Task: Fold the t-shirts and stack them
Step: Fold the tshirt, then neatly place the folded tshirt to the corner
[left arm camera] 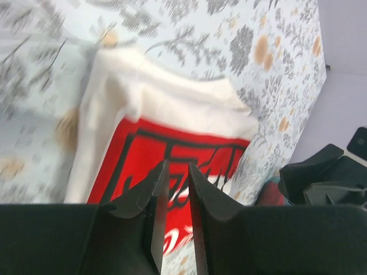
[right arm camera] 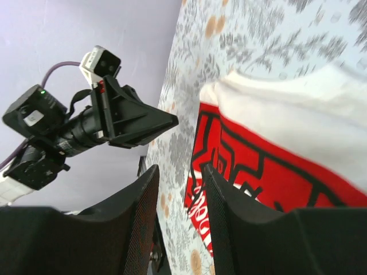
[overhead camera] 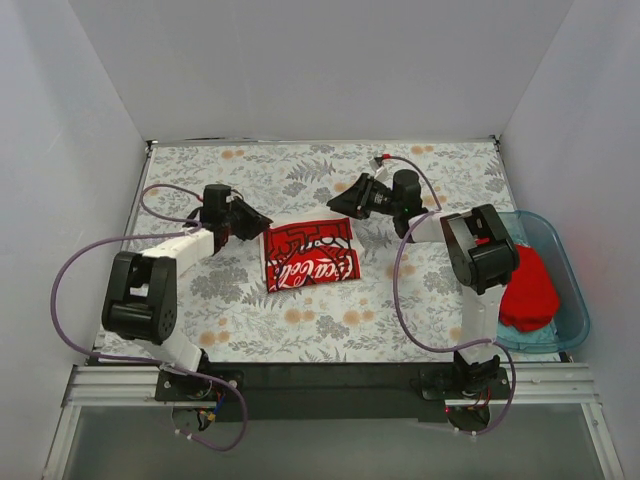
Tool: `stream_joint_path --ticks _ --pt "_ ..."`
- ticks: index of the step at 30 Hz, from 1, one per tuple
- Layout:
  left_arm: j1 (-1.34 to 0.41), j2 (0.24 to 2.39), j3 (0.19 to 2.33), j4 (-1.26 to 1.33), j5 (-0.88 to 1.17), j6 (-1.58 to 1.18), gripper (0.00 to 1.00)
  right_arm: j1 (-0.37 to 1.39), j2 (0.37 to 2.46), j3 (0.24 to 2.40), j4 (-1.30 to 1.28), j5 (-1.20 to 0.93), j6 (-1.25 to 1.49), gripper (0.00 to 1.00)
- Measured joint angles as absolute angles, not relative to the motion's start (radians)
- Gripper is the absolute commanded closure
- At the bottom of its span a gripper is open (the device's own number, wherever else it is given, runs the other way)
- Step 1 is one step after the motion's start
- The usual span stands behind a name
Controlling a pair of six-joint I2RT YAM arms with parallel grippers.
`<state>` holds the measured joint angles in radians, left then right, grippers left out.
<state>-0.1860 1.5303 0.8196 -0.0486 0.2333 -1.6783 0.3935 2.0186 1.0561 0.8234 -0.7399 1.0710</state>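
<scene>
While the left gripper hangs low over the floral table cover, its fingers are drawn almost together with only a thin slit between them, and nothing is caught there. Behind it and off to its left lies bare cover as far as the white side wall. Just ahead of its fingertips and slightly to its right runs the left edge of the folded white t-shirt. In the left wrist view that edge shows as a soft cream fold with the red-and-black print beginning just inside it. The shirt lies flat as a compact rectangle, print up, with its near edge free and open cover between it and the arm bases.

Past the shirt's far right corner sits the right gripper, near that corner and pointing back toward the left gripper. Its fingers stand a little apart and hold nothing. Under and ahead of them the shirt's white border and the red print fill only the lower right part of the right wrist view. Beyond this gripper the cover is bare up to the back wall. Well off to its right, past the right arm's elbow, the red t-shirt is heaped inside the translucent blue tub, which sits at the table's right edge against the side wall.
</scene>
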Motion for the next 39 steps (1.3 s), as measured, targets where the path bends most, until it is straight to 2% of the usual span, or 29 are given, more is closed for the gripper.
stream_joint_path --ticks 5,11,15,18,19,21,22,27,33,39 --pt "-0.168 1.753 0.962 0.031 0.255 -1.658 0.82 0.331 2.101 1.140 0.831 -0.732 1.068 0.56" --pt "-0.125 1.886 0.982 0.048 0.303 -1.662 0.82 0.303 2.233 1.148 0.762 -0.706 1.040 0.56" --pt "-0.113 1.890 0.996 0.040 0.317 -1.649 0.75 0.297 2.228 1.148 0.729 -0.711 1.011 0.56" --pt "-0.113 1.876 1.023 -0.012 0.316 -1.612 0.68 0.297 2.171 1.150 0.595 -0.697 0.913 0.53" --pt "-0.113 1.863 1.037 -0.041 0.309 -1.592 0.63 0.297 2.142 1.154 0.537 -0.688 0.871 0.49" --pt "-0.113 1.814 1.062 -0.097 0.290 -1.545 0.57 0.297 2.076 1.175 0.394 -0.661 0.776 0.41" --pt "-0.113 1.777 1.073 -0.125 0.274 -1.518 0.54 0.297 2.042 1.190 0.329 -0.643 0.730 0.40" --pt "-0.112 1.521 1.090 -0.225 0.167 -1.385 0.50 0.305 1.875 1.234 0.043 -0.533 0.504 0.24" --pt "-0.112 1.192 0.939 -0.258 0.052 -1.292 0.49 0.362 1.767 1.226 -0.204 -0.385 0.323 0.18" --pt "-0.116 1.150 0.777 -0.312 -0.023 -1.250 0.48 0.439 1.771 1.208 -0.320 -0.304 0.261 0.17"
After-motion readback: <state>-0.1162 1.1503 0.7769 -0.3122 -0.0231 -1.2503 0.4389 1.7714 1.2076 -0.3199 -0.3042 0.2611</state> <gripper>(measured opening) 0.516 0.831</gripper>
